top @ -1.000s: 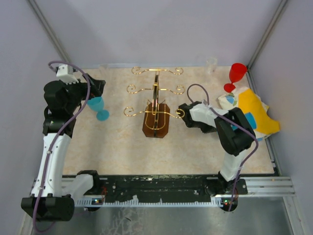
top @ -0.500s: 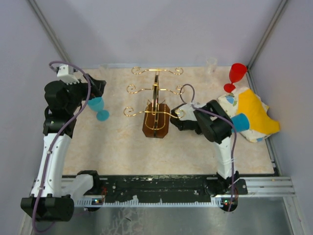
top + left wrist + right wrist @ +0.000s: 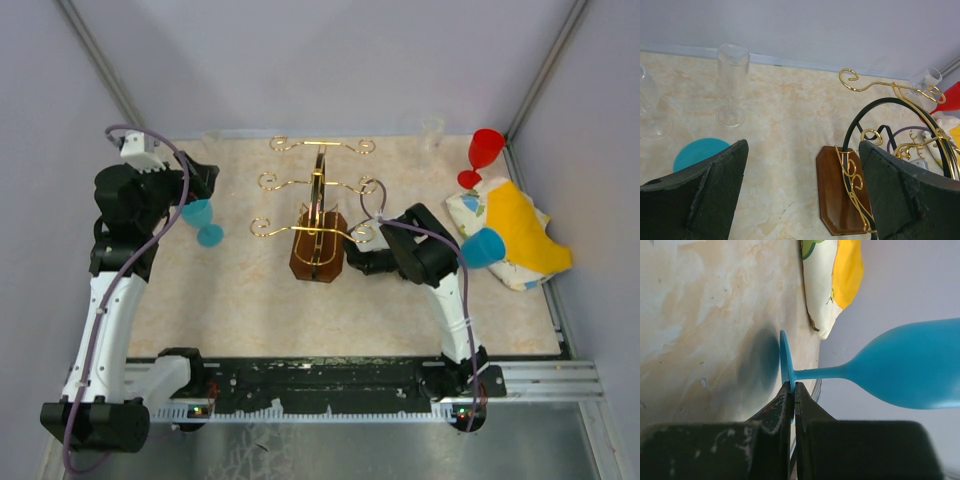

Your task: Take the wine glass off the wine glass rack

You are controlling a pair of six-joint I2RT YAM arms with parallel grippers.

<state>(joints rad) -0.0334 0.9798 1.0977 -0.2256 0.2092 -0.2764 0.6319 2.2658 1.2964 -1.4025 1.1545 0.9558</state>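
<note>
Opaque blue glass (image 3: 910,372) is sticking out sideways, clear of gold rack (image 3: 318,215), right pincer (image 3: 791,389) pinching its foot; left pincer (image 3: 802,155) is gaping open.

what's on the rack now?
No glass shows on the wine glass rack; a left gripper finger covers part in wrist view. The right gripper holds the blue wine glass.

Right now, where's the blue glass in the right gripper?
Top view, right side, between the rack and the yellow cushion: the blue glass is sideways, foot pinched in the shut right gripper.
</note>
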